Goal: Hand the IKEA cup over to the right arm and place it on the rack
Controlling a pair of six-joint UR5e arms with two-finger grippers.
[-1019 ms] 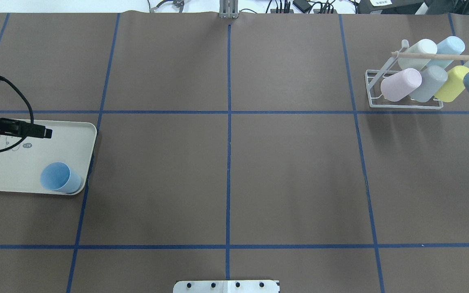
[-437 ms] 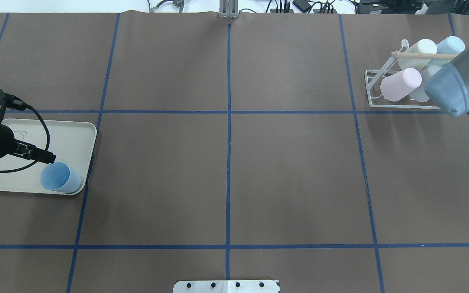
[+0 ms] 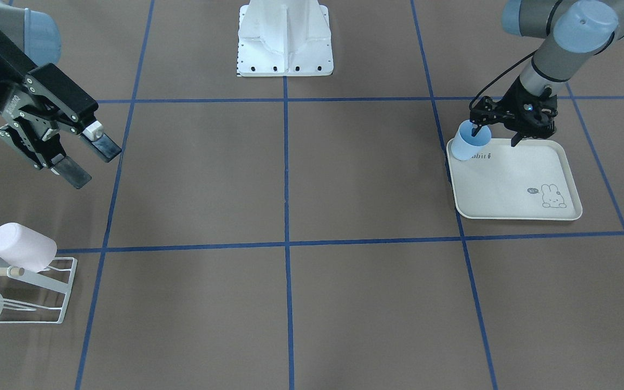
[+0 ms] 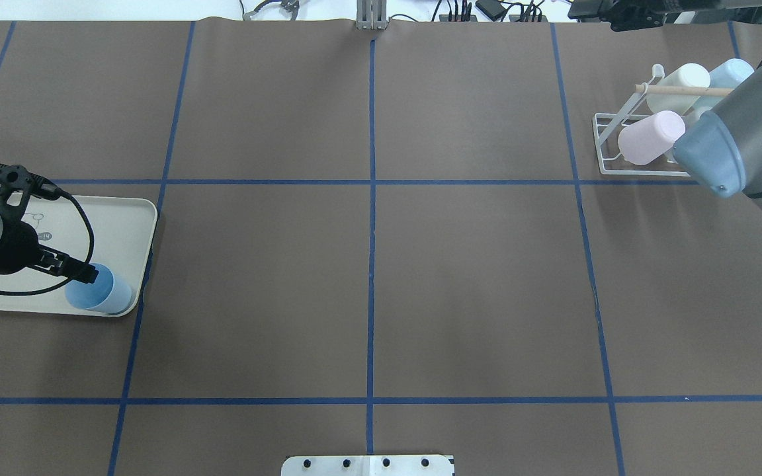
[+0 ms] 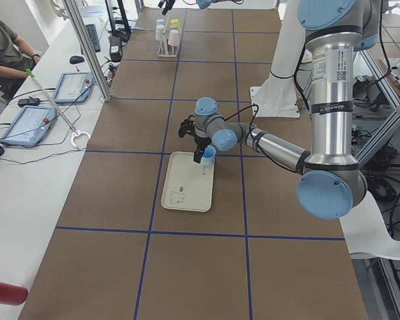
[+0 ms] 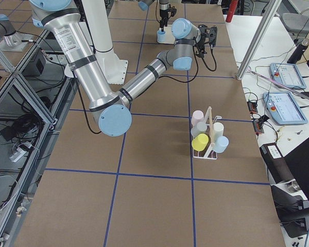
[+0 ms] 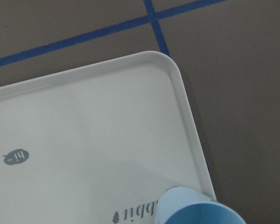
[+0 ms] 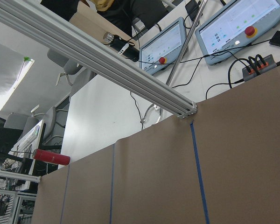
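The light blue IKEA cup (image 4: 98, 289) (image 3: 468, 143) stands upright in the near corner of a cream rabbit-printed tray (image 4: 123, 218) (image 3: 507, 184). My left gripper (image 3: 495, 135) is open at the cup's rim, with one finger above its mouth and the other over the tray. The left wrist view catches only the cup's rim (image 7: 200, 212). My right gripper (image 3: 92, 162) hangs open and empty above the table, short of the rack. The white wire rack (image 4: 609, 142) (image 3: 57, 292) holds several cups, and my right arm partly covers it in the overhead view.
A pink cup (image 4: 651, 137) and a cream cup (image 4: 685, 79) sit on the rack under its wooden rod. The robot base (image 3: 285, 38) stands at the table's middle edge. Blue tape lines grid the brown table. A person (image 5: 3, 47) sits at a side desk.
My left gripper has moved across the tray to the blue cup's rim. My right arm has swung in over the rack and now hides some of its cups.
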